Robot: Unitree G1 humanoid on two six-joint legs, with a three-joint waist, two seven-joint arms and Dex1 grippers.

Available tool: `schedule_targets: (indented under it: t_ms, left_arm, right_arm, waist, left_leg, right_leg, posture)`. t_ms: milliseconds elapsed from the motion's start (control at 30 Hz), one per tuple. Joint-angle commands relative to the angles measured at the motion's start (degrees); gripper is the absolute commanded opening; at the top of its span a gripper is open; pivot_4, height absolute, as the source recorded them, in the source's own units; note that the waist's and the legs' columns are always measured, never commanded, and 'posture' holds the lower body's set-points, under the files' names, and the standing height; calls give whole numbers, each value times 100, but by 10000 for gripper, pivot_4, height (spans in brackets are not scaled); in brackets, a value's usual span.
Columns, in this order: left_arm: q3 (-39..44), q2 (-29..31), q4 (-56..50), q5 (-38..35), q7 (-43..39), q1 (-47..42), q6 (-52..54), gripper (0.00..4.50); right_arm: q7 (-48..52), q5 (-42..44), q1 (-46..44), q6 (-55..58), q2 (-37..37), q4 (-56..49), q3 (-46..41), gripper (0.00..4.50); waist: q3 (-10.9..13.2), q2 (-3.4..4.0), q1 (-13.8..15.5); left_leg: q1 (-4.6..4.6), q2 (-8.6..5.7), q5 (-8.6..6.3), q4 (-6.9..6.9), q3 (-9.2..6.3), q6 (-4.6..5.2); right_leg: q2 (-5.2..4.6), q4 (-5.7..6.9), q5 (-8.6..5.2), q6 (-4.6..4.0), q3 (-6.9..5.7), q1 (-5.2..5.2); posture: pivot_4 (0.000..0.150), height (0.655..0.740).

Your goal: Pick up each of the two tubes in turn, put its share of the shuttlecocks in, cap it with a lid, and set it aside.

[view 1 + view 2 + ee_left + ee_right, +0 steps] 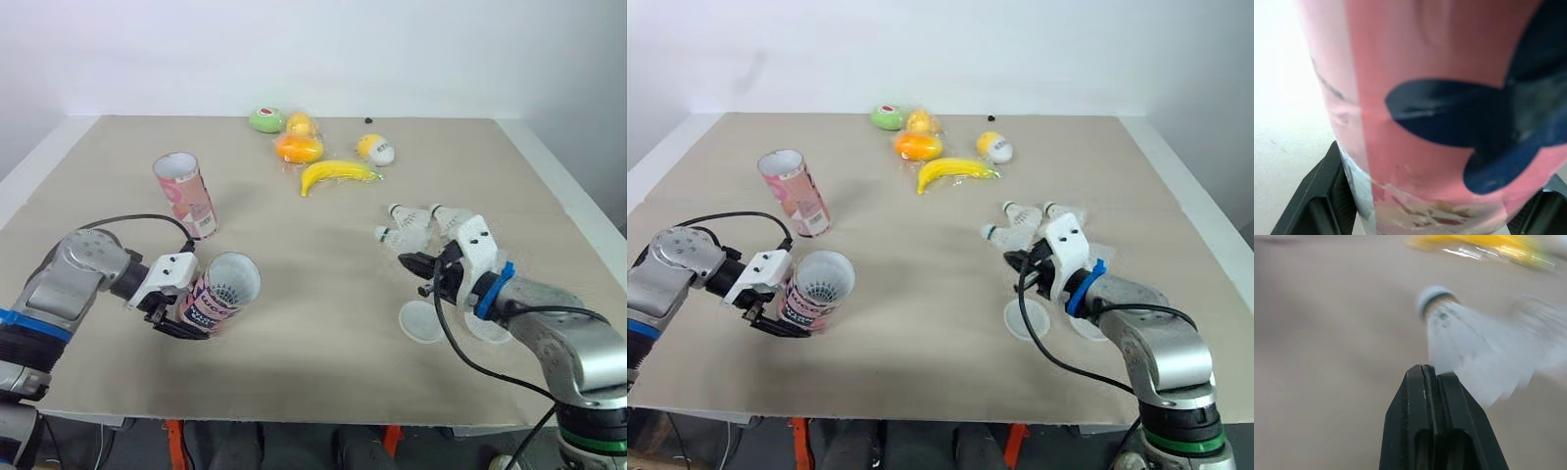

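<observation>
My left gripper (188, 315) is part open around a pink tube (220, 291), held tilted just above the table with its open mouth facing right; white feathers show inside. In the left wrist view the tube (1440, 98) sits between both black fingers (1317, 196). A second pink tube (184, 194) stands upright behind it. Three loose shuttlecocks (404, 233) lie at the right. My right gripper (408, 261) is shut just in front of them, its tips (1425, 369) close to one shuttlecock (1459, 338). Two white lids (421, 321) lie flat beside that arm.
Toy fruit lies at the back middle: a banana (336, 174), an orange piece (299, 148), a green one (265, 119) and a yellow-white one (375, 149). The table's front edge (294, 421) runs close below both arms.
</observation>
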Motion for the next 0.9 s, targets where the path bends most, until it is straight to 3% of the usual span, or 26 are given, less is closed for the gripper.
schedule_targets:
  t_ms: [33,133,400,733,767,833,900]
  left_arm:
    - [-373,206,439,86,10,-229,-164,33455]
    - [-564,216,631,30,10,-410,-261,33455]
    - [-883,134,986,-67,10,-747,-403,33455]
    - [-792,51,938,-94,10,-664,-357,33455]
    - [-781,38,936,-87,10,-660,-351,33455]
    - [-762,18,926,-74,10,-658,-337,33455]
    - [-741,-4,905,-70,10,-649,-315,33455]
  right_arm:
    - [800,433,-432,-374,-394,-857,302,237]
    - [1198,480,-999,-649,-518,-811,590,237]
    - [2137,-376,-3023,-1566,-397,157,2033,237]
    - [3104,-1202,-4264,-2219,285,1384,3262,237]
    - [3148,-1195,-4362,-2190,392,1469,3292,6316]
    - [3280,-1166,-4466,-2174,525,1566,3311,12961]
    - [3406,-1165,-4556,-2202,650,1675,3302,24099]
  waist:
    - [2,2,-32]
    - [2,0,-72]
    - [9,-2,-93]
    - [9,0,-87]
    - [9,-1,-86]
    - [9,-1,-82]
    - [10,-5,-78]
  left_leg:
    - [1,0,0,0,0,0]
    - [9,2,3,1,-1,4]
    - [20,17,15,10,24,22]
    - [6,20,14,-4,41,19]
    - [6,20,14,-4,41,19]
    - [7,20,14,-2,39,19]
    - [7,18,14,1,40,19]
  right_leg:
    - [0,0,2,-1,0,-1]
    - [-1,1,6,-7,-4,5]
    - [-15,1,22,-27,-14,-20]
    - [-13,16,16,-21,-13,-21]
    - [-12,23,12,-23,-13,-22]
    - [-11,32,7,-22,-13,-23]
    - [-13,38,2,-18,-12,-20]
  posture:
    - [1500,6917]
    - [1500,6917]
    - [1500,6917]
    - [1500,6917]
    - [1500,6917]
    - [1500,6917]
    - [1500,6917]
